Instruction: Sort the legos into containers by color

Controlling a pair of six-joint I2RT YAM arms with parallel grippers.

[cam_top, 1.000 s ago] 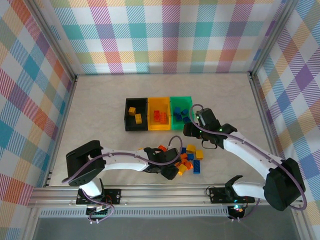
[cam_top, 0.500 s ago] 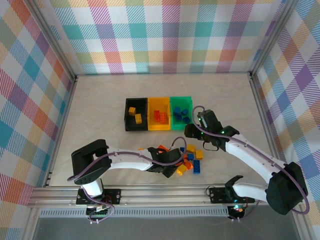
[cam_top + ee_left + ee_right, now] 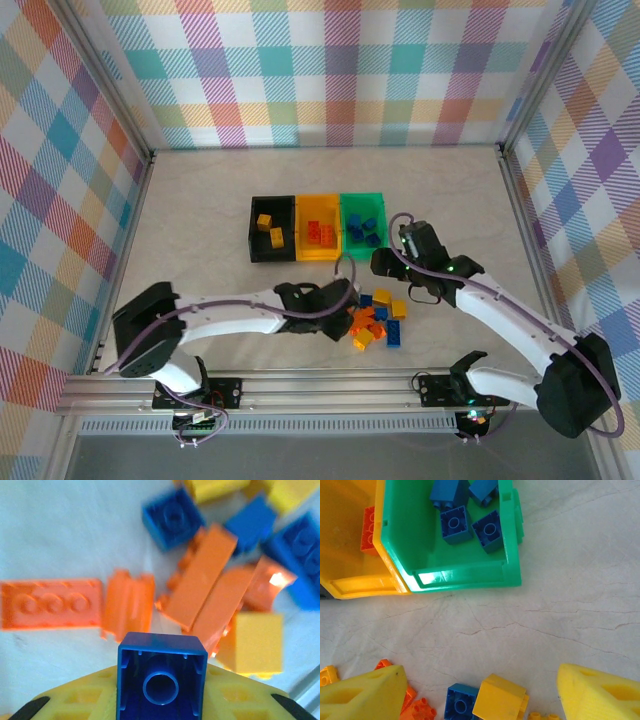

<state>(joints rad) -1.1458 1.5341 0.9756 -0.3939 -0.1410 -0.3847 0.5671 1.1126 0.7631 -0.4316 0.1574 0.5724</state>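
Near the front edge of the pale marbled table [image 3: 200,220] I note a loose pile of small studded plastic bricks [image 3: 378,322] in orange, yellow and blue. My left gripper [image 3: 161,695] sits over it, clamped on one blue square brick [image 3: 161,667], hollow underside facing the wrist camera. Towards the table's middle stand the joined black bin [image 3: 253,230], yellow-orange bin [image 3: 365,586] and green bin [image 3: 470,577], the green one holding blue bricks [image 3: 455,524]. My right gripper [image 3: 482,695] hangs between green bin and pile, jaws wide, holding nothing.

left jaws closed, blue brick [image 3: 161,680] now gripped
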